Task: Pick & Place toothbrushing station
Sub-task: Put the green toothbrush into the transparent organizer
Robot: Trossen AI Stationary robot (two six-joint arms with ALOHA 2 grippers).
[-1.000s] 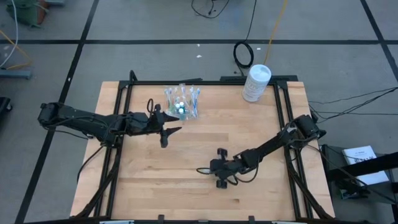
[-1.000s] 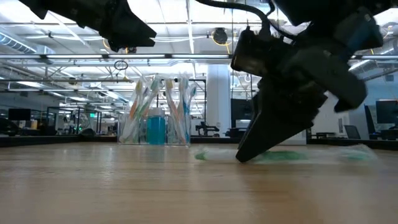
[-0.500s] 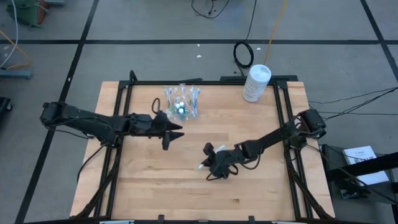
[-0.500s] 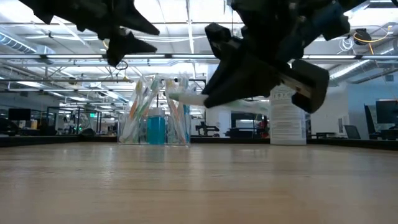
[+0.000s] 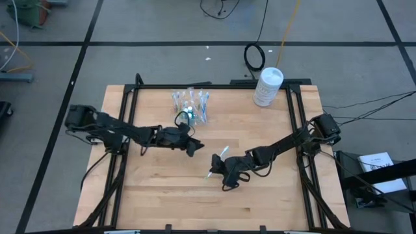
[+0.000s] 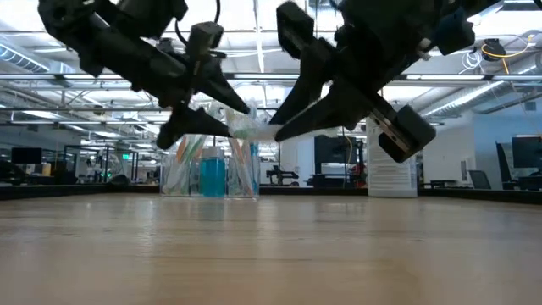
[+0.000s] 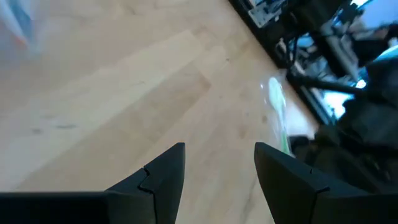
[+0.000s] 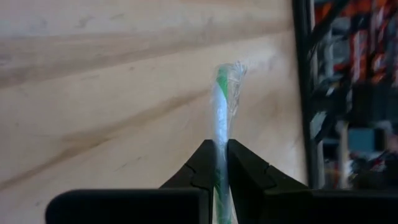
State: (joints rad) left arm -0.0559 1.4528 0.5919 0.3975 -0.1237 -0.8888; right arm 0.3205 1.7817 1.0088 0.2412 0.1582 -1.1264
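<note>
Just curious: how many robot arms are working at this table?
2. The left arm reaches in from the left side, and the right arm from the right, its fingers holding a wrapped toothbrush.

Table (image 5: 260, 195) pale matt wood; holder (image 5: 190, 106) clear glossy plastic; toothbrush (image 8: 221, 118) plastic-wrapped.

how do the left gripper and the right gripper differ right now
The left gripper is open and empty; the right gripper is shut on a wrapped toothbrush. The left gripper is nearer the toothbrushing station; the right gripper is mid-table. Both are off the table.
</note>
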